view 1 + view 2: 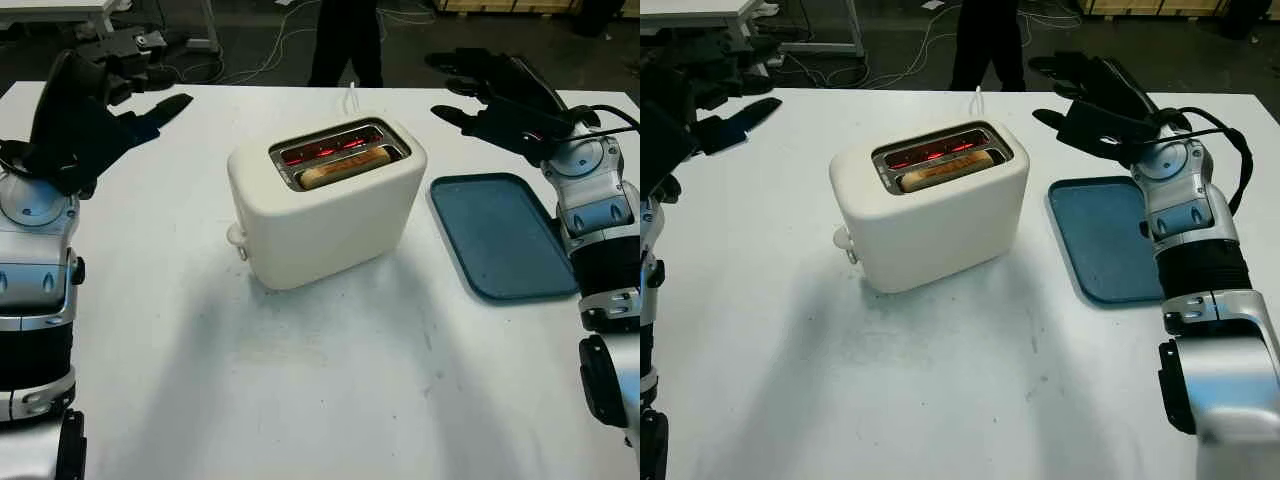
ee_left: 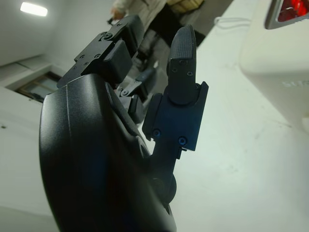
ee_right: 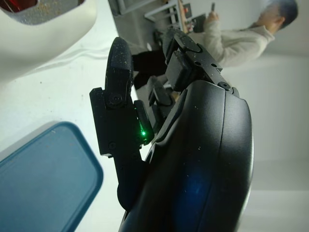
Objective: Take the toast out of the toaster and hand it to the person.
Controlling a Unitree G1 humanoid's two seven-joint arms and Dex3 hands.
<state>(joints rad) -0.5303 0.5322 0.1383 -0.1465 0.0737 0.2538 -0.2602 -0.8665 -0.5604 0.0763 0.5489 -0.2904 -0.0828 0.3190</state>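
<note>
**Toast waits in the slot**

The toast (image 1: 342,167) sits low in the toaster (image 1: 325,205), its elements glowing. Both hands, left (image 1: 100,110) and right (image 1: 505,100), hover open. Pinch the crust from above, avoiding the hot slot walls.
</note>
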